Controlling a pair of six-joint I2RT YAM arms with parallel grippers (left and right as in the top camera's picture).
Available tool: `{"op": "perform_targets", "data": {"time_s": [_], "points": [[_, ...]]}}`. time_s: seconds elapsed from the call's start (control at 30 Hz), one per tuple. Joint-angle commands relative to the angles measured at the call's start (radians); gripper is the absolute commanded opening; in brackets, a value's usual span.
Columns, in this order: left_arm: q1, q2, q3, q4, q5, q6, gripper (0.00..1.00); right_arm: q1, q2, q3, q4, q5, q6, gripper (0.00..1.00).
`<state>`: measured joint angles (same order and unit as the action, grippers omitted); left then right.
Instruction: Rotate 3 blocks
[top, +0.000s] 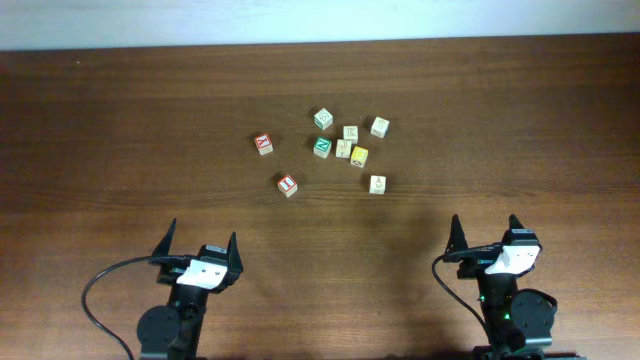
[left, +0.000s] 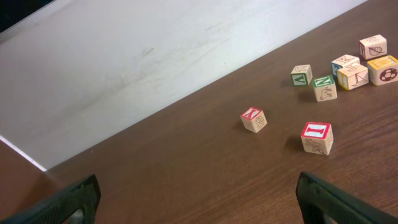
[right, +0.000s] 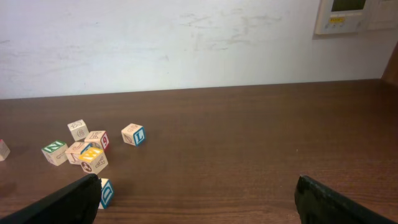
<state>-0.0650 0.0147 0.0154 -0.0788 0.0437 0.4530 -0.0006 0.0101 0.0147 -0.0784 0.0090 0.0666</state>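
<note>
Above the table (top: 120, 110), my left gripper (top: 201, 240) and right gripper (top: 485, 228) both stand wide open, empty. The near red block (top: 288, 185) and far red block (top: 264, 144) lie ahead-right of my left gripper. The tan block (top: 377, 184) is nearer my right.

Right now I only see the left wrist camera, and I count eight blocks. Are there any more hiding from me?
Observer: Yes, there is a ninth. A pale tan block sits alone, apart from the yellow block and on the arms' side of it.
Operator: Which claw is closer to it?
Observer: The right gripper is closer to it than your left gripper.
Operator: Is that other claw open?
Observer: Yes, its jaws stand wide open and hold nothing.
</note>
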Motion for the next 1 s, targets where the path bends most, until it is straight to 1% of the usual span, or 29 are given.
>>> {"op": "perform_targets", "data": {"time_s": [0.0, 0.83, 0.9, 0.97], "points": [[0.005, -0.008, -0.006, -0.002, -0.014, 0.013, 0.99, -0.006, -0.006, -0.009, -0.002, -0.001, -0.007, 0.99], [0.005, -0.008, -0.006, -0.001, -0.013, 0.013, 0.99, -0.006, -0.006, -0.009, 0.0, -0.002, -0.006, 0.99], [0.005, -0.009, -0.006, 0.003, 0.022, 0.013, 0.99, -0.006, -0.006, -0.009, 0.008, -0.025, -0.006, 0.99], [0.004, -0.009, -0.006, 0.011, 0.095, 0.008, 0.99, -0.006, -0.006, -0.009, 0.008, -0.082, -0.007, 0.99]]}}
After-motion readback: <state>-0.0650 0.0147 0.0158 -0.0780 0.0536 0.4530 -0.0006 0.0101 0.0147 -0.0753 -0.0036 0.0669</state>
